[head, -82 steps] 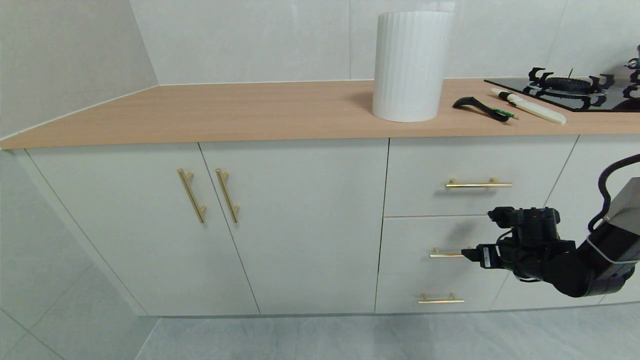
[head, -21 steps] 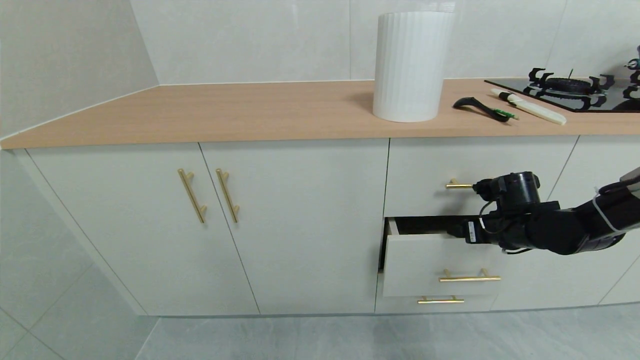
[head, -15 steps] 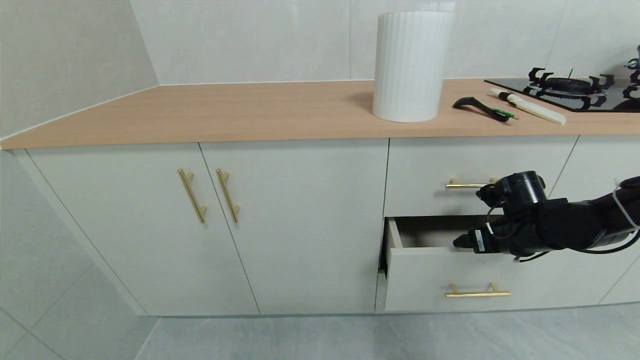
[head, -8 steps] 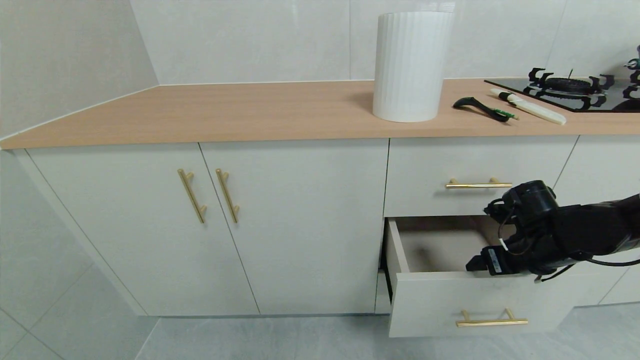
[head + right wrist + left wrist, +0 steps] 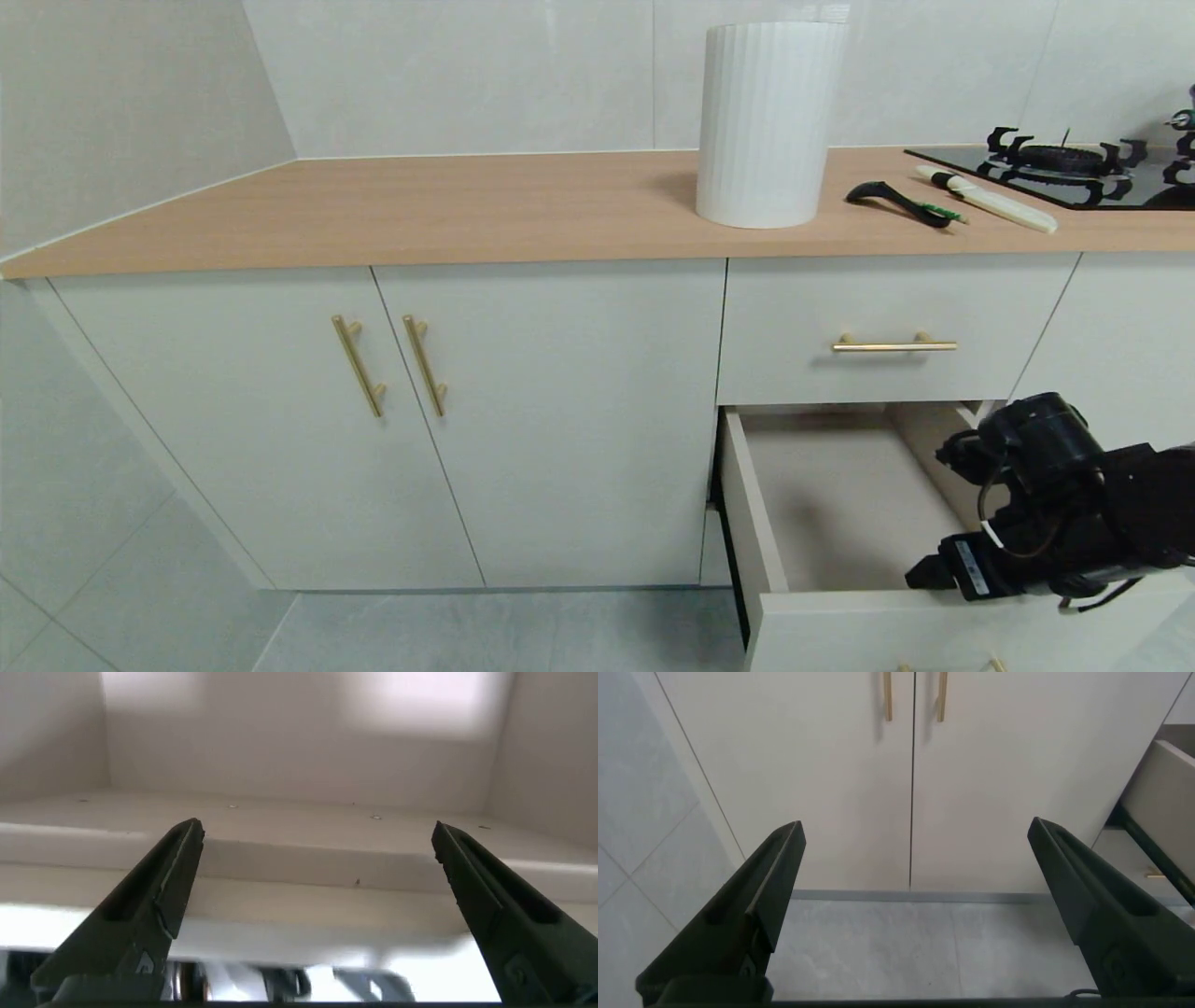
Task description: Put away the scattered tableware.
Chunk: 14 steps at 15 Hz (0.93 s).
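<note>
Head view: right tool [image 5: 926, 576], spread wide and empty, sits well below tableware [image 5: 889, 196] on the countertop [image 5: 448, 210].

We see a black curved utensil with a green end [image 5: 898, 203] lying flat on the wooden desk [image 5: 467, 205], just beside a long cream knife with a dark band [image 5: 988, 198], also flat. Below them, the pale middle drawer [image 5: 840, 504] stands pulled out.

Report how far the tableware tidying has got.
Done: the white middle drawer stands pulled out, its visible floor bare. In hand: nothing; the right hand hangs open over the drawer's front edge. Left: the black curved utensil and the white knife lie on the wooden countertop, not yet picked up.
</note>
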{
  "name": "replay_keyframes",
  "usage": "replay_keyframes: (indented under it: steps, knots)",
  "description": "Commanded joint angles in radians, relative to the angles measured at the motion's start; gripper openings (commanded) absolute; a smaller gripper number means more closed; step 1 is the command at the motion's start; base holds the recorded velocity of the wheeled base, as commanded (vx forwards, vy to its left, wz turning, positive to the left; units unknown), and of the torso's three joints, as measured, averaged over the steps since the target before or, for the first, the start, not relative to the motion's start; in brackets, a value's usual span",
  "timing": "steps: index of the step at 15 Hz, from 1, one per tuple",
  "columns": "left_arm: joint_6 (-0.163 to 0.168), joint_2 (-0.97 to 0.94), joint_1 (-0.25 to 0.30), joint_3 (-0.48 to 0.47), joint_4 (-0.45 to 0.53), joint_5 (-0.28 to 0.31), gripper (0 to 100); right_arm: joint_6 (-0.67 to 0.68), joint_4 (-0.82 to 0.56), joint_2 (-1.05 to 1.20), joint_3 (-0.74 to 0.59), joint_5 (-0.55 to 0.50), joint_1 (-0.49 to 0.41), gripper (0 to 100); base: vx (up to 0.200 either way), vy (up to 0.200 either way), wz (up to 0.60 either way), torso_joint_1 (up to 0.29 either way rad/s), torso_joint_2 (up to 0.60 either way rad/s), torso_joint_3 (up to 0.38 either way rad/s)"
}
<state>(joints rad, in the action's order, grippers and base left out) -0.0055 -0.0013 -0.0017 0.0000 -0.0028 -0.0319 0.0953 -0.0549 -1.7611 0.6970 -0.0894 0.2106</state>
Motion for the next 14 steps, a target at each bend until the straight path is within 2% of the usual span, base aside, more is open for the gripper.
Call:
replay_keyframes:
  steps: [1, 8, 14]
  knots:
    - [-0.001, 0.001, 0.0, 0.0, 0.0, 0.0, 100, 0.0, 0.001, 0.098, -0.102, -0.001, 0.003, 100, 0.0, 0.0, 0.0, 0.0, 0.0, 0.0]
    - [-0.001, 0.001, 0.0, 0.0, 0.0, 0.0, 100, -0.002, 0.003, 0.259, -0.303, -0.001, 0.009, 100, 0.0, 0.0, 0.0, 0.0, 0.0, 0.0]
    - [-0.001, 0.001, 0.0, 0.0, 0.0, 0.0, 100, -0.006, 0.003, 0.45, -0.312, -0.009, 0.007, 100, 0.0, 0.0, 0.0, 0.0, 0.0, 0.0]
